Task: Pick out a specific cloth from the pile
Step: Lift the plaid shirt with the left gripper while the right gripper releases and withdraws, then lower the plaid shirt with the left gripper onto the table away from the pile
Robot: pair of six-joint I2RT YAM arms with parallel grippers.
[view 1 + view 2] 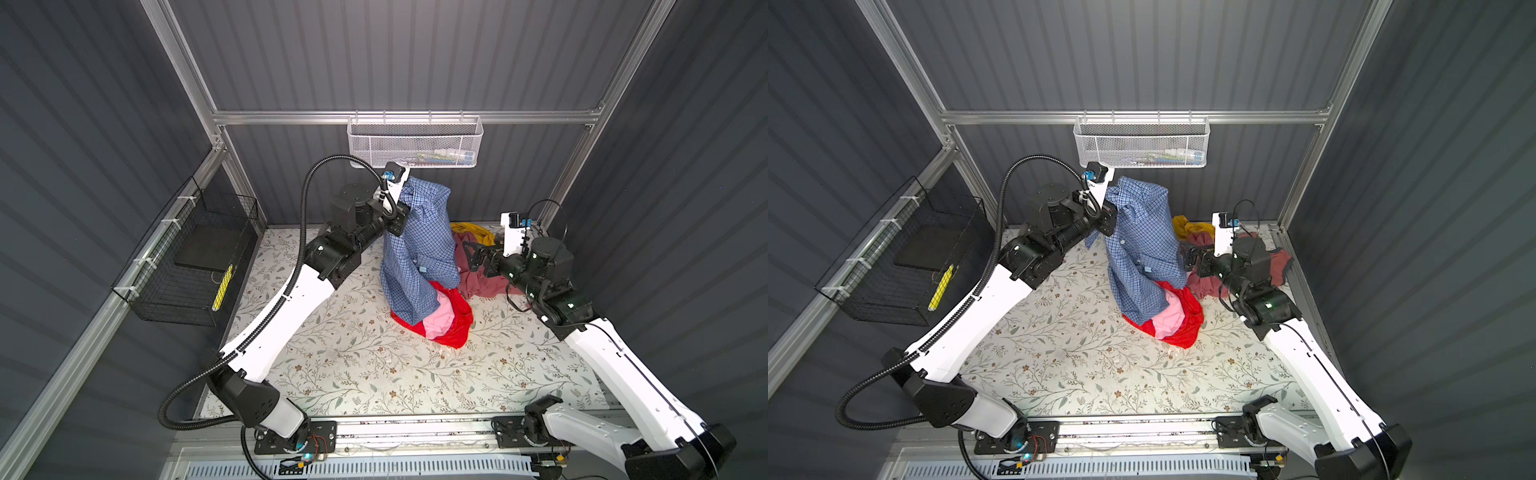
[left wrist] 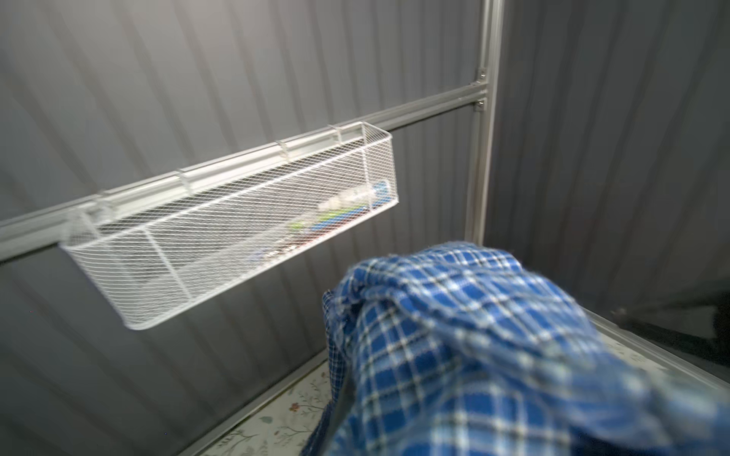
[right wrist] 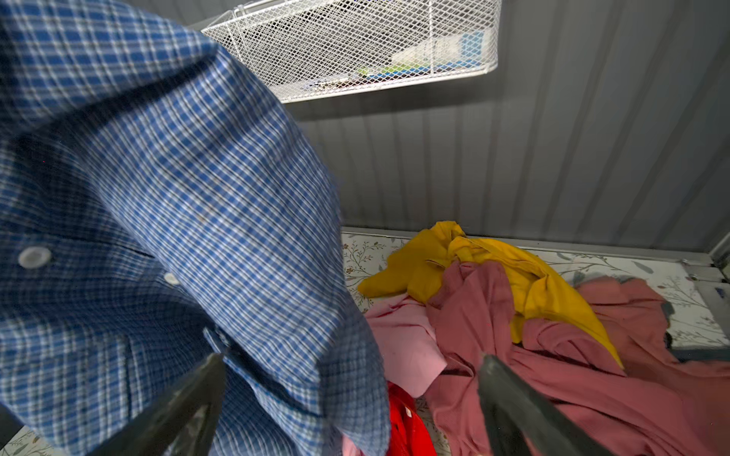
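The left gripper (image 1: 404, 210) is clamped on one blue-checked cloth (image 1: 419, 249), holding it aloft. The right gripper (image 3: 351, 361) gapes wide beside it. Four garments lie in the pile (image 1: 451, 322).

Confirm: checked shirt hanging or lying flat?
Hanging: the blue checked shirt drapes from the shut left gripper, lower end over the red garment.

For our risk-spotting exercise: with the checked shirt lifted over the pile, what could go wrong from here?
1. The checked shirt hangs with its hem on the red garment; lifting higher may drag it along.
2. Only the left tool holds the shirt, the right tool stands open, so it could slip free.
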